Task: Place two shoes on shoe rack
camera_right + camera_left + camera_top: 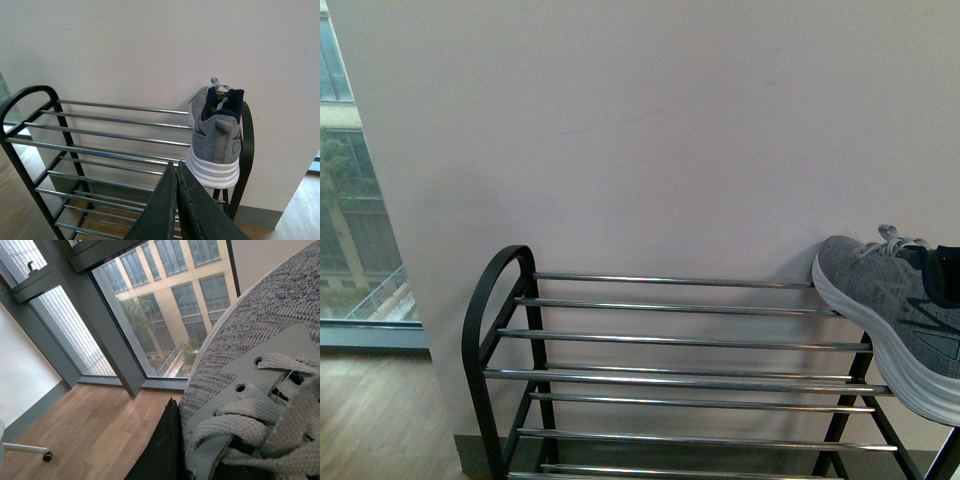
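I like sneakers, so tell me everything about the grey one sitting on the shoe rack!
The grey sneaker is knit fabric with a thick white sole, pale grey laces and dark navy lining at the heel. It stands upright on the top shelf of the shoe rack, on its chrome bars, at the right end, toe towards the wall, heel towards the front. Only the rack touches it.
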